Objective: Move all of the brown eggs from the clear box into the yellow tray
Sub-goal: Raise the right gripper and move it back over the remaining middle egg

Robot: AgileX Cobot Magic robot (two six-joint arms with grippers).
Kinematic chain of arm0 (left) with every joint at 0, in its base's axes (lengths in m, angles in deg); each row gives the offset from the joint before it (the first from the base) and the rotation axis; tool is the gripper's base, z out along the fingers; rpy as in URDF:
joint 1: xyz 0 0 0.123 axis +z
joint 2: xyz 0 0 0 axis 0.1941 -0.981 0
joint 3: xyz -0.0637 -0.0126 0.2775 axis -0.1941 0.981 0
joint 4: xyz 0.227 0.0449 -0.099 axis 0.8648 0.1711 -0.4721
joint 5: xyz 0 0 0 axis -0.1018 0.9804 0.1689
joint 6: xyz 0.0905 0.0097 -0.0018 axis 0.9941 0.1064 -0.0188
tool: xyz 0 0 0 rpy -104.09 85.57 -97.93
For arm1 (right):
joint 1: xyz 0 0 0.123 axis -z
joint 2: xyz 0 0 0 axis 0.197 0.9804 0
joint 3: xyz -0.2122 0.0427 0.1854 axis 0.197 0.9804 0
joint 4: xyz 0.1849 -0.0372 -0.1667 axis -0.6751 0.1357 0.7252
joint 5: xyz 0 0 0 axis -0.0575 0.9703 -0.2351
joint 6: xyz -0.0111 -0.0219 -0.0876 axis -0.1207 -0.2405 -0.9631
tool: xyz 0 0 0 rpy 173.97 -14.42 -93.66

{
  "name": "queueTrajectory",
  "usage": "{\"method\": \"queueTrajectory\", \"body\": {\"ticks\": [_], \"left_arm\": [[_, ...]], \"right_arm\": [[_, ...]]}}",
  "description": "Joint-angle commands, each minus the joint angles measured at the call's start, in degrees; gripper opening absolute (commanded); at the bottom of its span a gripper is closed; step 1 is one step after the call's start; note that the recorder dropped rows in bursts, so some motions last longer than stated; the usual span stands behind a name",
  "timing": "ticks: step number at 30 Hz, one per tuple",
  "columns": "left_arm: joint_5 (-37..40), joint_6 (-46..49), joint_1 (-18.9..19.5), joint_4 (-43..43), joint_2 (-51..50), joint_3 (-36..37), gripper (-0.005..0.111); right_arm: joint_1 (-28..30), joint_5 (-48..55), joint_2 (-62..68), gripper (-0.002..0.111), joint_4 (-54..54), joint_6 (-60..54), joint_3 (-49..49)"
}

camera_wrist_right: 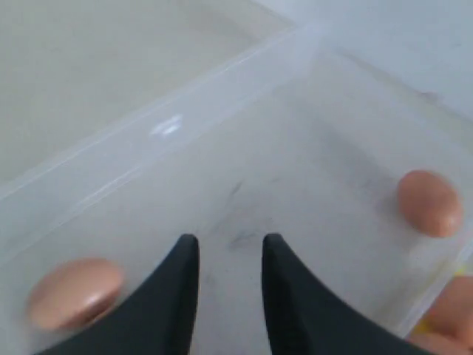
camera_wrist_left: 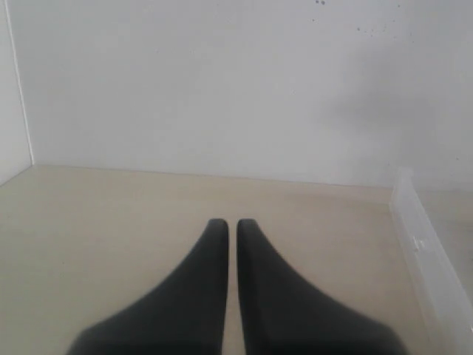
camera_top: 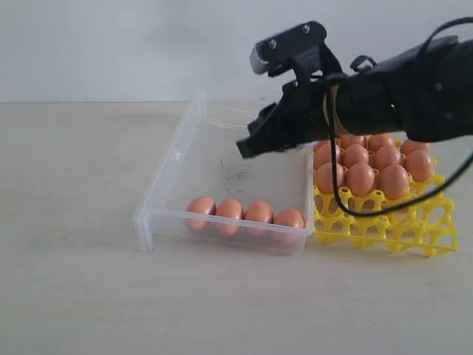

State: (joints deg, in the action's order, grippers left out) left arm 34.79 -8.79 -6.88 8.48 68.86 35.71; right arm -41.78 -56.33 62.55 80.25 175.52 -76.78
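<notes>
Several brown eggs (camera_top: 244,213) lie in a row along the front wall of the clear box (camera_top: 166,174). More brown eggs (camera_top: 369,166) fill the back cups of the yellow tray (camera_top: 414,229), which stands against the box's right side. My right gripper (camera_top: 247,148) hangs over the middle of the box, above its scuffed floor. In the right wrist view the right gripper (camera_wrist_right: 230,240) is open and holds nothing, with one egg (camera_wrist_right: 74,292) and another egg (camera_wrist_right: 430,203) off to either side. My left gripper (camera_wrist_left: 230,223) is shut and empty over bare table, out of the exterior view.
The box and tray stand on a pale wooden table (camera_top: 74,296) against a white wall. One wall of the clear box (camera_wrist_left: 421,244) shows at the edge of the left wrist view. The front cups of the tray hold no eggs.
</notes>
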Motion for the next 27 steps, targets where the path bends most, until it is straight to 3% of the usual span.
{"method": "queueTrajectory", "body": {"ticks": [1, 5, 7, 9, 11, 13, 16, 18, 20, 23, 25, 27], "left_arm": [[0.11, -0.04, -0.32, -0.1, 0.19, 0.17, 0.004], [0.11, -0.04, -0.32, -0.1, 0.19, 0.17, 0.004], [0.11, -0.04, -0.32, -0.1, 0.19, 0.17, 0.004], [0.11, -0.04, -0.32, -0.1, 0.19, 0.17, 0.004], [0.11, -0.04, -0.32, -0.1, 0.19, 0.17, 0.004], [0.11, -0.04, -0.32, -0.1, 0.19, 0.17, 0.004], [0.11, -0.04, -0.32, -0.1, 0.19, 0.17, 0.004], [0.11, -0.04, -0.32, -0.1, 0.19, 0.17, 0.004], [0.11, -0.04, -0.32, -0.1, 0.19, 0.17, 0.004], [0.11, -0.04, -0.32, -0.1, 0.19, 0.17, 0.004], [0.11, -0.04, -0.32, -0.1, 0.19, 0.17, 0.004], [0.11, -0.04, -0.32, -0.1, 0.19, 0.17, 0.004]], "right_arm": [[5.31, -3.94, 5.77, 0.027, -0.27, 6.74, -9.3], [12.79, -25.55, 14.21, 0.027, -0.27, 16.67, -18.59], [14.83, -29.79, 17.74, 0.026, -0.27, 16.65, -22.24], [15.27, -29.28, 19.71, 0.016, -0.27, 2.6, -24.17], [14.39, -27.26, 19.85, 0.0, -0.27, -15.71, -23.41], [12.41, -21.59, 19.19, 0.0, -0.27, -26.66, -22.77], [7.12, -0.9, 18.51, 0.0, -0.27, -38.05, -22.59], [2.91, 18.65, 18.8, 0.0, -0.27, -51.22, -22.59], [0.0, 31.64, 19.89, 0.0, -0.27, -63.94, -23.71], [-0.48, 38.22, 21.18, 0.0, -0.9, -60.51, -28.21], [0.14, 38.22, 21.18, 0.0, -16.83, -61.12, -33.82], [1.82, 37.72, 21.3, 0.0, -43.44, -76.37, -39.67]]}}
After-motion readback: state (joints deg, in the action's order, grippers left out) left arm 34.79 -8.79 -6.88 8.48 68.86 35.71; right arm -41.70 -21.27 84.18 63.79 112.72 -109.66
